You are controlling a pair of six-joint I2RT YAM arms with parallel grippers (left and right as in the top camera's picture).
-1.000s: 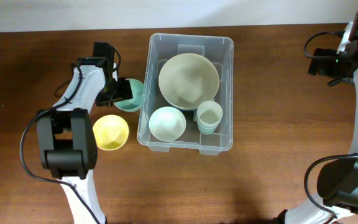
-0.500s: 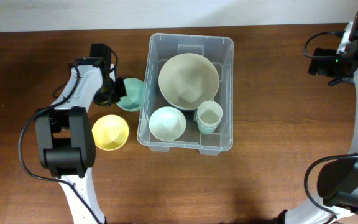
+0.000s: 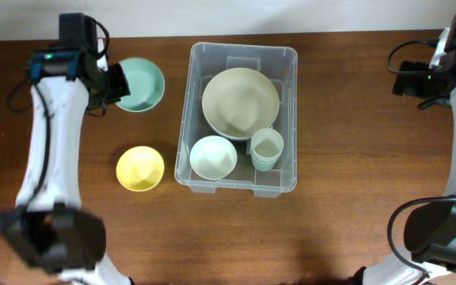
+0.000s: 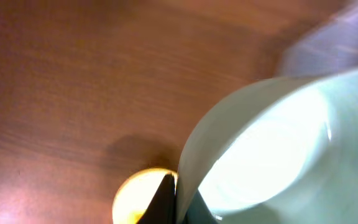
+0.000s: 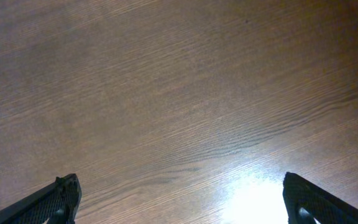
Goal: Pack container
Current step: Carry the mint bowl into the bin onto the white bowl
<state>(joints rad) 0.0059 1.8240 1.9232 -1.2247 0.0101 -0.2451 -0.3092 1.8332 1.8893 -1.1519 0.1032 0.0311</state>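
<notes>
The container [image 3: 290, 119], a clear rectangular bin, stands mid-table and holds a large beige bowl [image 3: 240, 101], a small mint bowl [image 3: 213, 157] and a pale cup [image 3: 266, 147]. My left gripper [image 3: 115, 85] is shut on the rim of a teal bowl [image 3: 142, 83], held raised at the far left of the table, left of the container. In the left wrist view the teal bowl [image 4: 278, 143] fills the right side, its rim pinched in the left gripper [image 4: 178, 186]. My right gripper [image 5: 182, 190] stands wide open over bare wood at the far right [image 3: 414, 79].
A yellow bowl [image 3: 140, 168] sits on the table left of the container's near end, also seen under the held bowl as the yellow bowl [image 4: 138, 193]. The wooden table [image 3: 355, 198] ends at a pale wall along the far edge.
My left gripper shut on the teal bowl's rim beside the container, then carried it up and away toward the far left corner. The right arm has not moved.
</notes>
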